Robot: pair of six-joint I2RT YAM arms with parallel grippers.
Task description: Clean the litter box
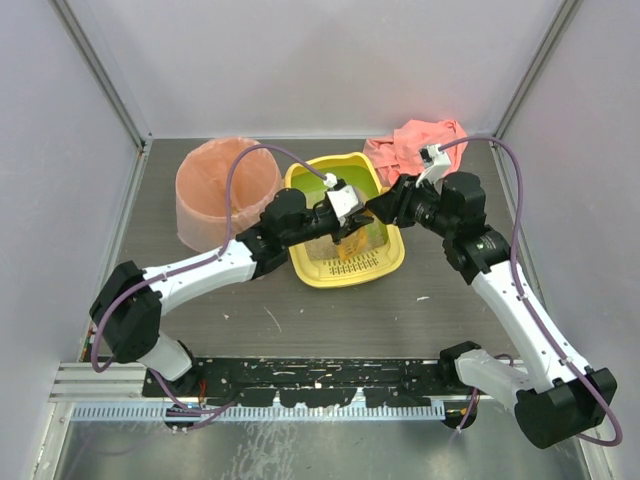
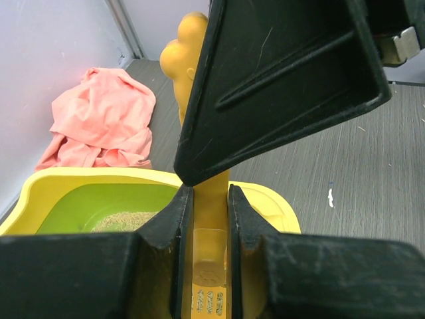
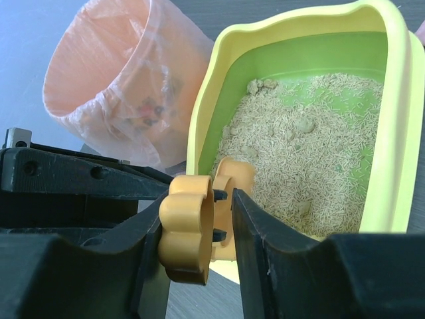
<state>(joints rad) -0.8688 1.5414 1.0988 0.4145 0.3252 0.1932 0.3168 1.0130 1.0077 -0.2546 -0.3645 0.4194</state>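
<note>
At the far left stands the round bin lined with a thin pink plastic bag (image 1: 228, 190), near the shallow rectangular yellow plastic litter box with green inner walls (image 1: 305, 268), which sits mid-way across the grey worktop (image 1: 450, 300). Over that box our left pincer (image 2: 211, 199) is closed hard on the flat stem of the small orange plastic slotted scoop (image 2: 211, 252), its blade pointing down towards the sandy litter (image 3: 312, 153). The right pincer (image 3: 199, 212) stands partly open about the scoop's lobed handle end; a slit of daylight shows on one side, so we cannot tell whether it pinches. We judge this a hand-over or a re-grip. To do it well, we would keep the left hold firm until the right one is plainly seated. We would also keep the scoop above the box so that stray grains fall back in, and avoid twisting the stem between the two holds. The pale clumps (image 3: 259, 85) by the far wall look like the target, and the bin is a short carry leftwards. At the far right lies a crumpled pink cloth (image 1: 420, 145), just behind the box. We can read no brand, label or writing anywhere.
</note>
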